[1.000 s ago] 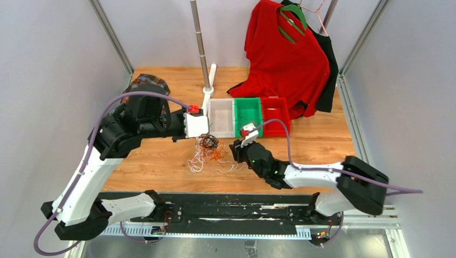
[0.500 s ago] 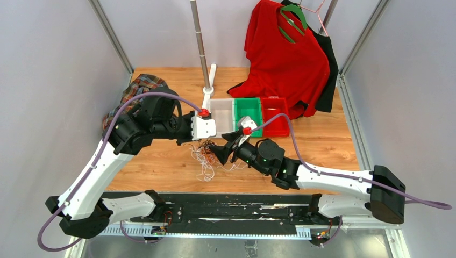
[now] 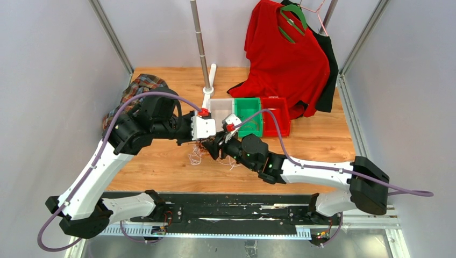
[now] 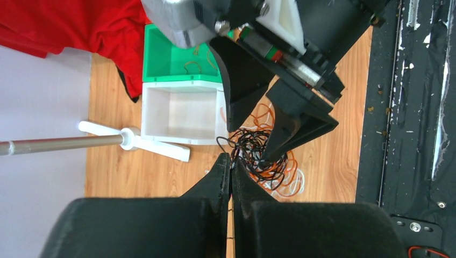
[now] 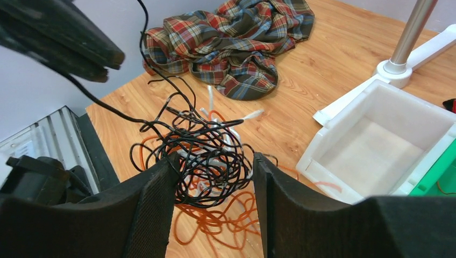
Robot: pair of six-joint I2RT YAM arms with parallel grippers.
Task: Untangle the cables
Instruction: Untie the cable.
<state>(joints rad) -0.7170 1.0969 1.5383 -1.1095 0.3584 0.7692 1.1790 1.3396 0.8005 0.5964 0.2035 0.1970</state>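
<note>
Black cable knot (image 5: 200, 156), midway between near and far table edges; left gripper (image 4: 230, 161) clenched on one strand, seemingly tensioning it. Right gripper (image 5: 215, 161) spread astride, likely anchoring.

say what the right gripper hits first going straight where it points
Most likely the black cable tangle, sitting just ahead of the right gripper between its open fingers; exact depth is unclear.

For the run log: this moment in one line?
left tool: shut on black cable | right tool: open, straddling cable tangle
</note>
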